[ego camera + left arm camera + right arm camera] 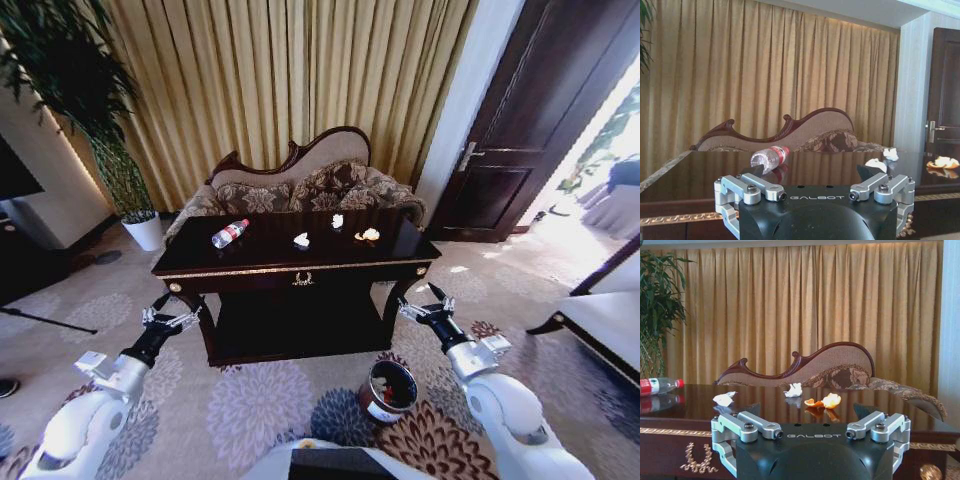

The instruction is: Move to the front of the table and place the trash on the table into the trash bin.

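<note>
You face the long dark desk (300,262), and it sits at your 12 o'clock, in front of the sofa (300,185).

The trash bin (388,390) stands on the carpet near your right arm, at about 1 o'clock and close to you.

Your left gripper (167,317) hangs at 10 o'clock, low by the desk's left corner. Your right gripper (424,305) hangs at 2 o'clock by the right corner. Both sets of jaws are spread wide and hold nothing.

The bottle (229,234) lies on its side on the desk top, at 11 o'clock. It looks empty, so it should be light. It is smooth and round, so it may roll or slip. Take hold across its middle, by the red label.

Next come the small bits. An orange peel (370,235) lies at 1 o'clock. Two white paper scraps (302,240) lie near 12 o'clock, one a bit behind the other. They look soft and very light. Pinch each one from above, and squeeze it gently.
</note>
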Robot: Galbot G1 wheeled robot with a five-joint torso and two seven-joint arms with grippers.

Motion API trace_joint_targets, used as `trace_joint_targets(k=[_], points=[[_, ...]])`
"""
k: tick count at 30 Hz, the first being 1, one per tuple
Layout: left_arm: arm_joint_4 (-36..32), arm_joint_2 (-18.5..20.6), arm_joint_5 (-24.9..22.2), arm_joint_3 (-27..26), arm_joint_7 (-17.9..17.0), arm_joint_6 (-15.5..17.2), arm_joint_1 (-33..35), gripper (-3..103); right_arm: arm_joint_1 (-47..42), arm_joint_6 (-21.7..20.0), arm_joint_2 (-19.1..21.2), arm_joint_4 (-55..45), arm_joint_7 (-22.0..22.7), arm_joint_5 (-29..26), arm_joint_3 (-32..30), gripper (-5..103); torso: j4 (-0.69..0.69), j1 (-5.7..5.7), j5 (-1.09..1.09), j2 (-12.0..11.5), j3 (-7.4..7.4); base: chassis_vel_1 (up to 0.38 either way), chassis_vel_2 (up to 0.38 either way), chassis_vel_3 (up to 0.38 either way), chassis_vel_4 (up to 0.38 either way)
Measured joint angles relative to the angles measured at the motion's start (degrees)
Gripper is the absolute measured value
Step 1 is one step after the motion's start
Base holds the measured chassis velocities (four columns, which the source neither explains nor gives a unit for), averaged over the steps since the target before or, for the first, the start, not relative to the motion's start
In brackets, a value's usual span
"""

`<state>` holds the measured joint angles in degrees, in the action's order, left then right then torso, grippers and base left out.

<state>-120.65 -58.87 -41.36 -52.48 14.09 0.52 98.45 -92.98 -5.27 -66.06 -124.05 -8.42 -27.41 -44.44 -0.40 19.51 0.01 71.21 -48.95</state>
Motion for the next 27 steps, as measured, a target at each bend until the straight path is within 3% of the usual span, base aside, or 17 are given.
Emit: trace_joint_targets(k=[7,17,25,27], points=[[0.06,-0.34,0.09,0.09,0.02,-0.13,-0.08,100,-0.57,-0.22,-0.26,-0.66,0.45,0.04,0.06,100,-0.01,0.0,-0.01,0.0,0.0,-0.163,0.151,0.152,-0.143],[0.07,-1.86,0.12,-0.5,-0.59,-0.17,-0.24,100,1.57,-0.81,-0.54,-1.57,5.68,-2.66,1.4,100,0.0,-0.04,0.0,0.02,0.02,-0.011,0.018,0.013,-0.011],[-0.25,-3.62,0.89,-1.4,-1.31,0.28,-0.97,100,5.69,-4.39,0.49,-1.45,7.87,-5.28,3.34,100,0.0,-0.01,-0.01,0.0,0.0,0.0,0.0,0.0,0.0],[-1.43,-4.27,1.36,-1.48,-2.61,2.18,-1.05,100,8.65,-5.1,0.78,0.38,8.86,-5.83,5.31,100,0.0,0.01,0.0,-0.01,-0.01,0.0,0.0,0.0,0.0]])
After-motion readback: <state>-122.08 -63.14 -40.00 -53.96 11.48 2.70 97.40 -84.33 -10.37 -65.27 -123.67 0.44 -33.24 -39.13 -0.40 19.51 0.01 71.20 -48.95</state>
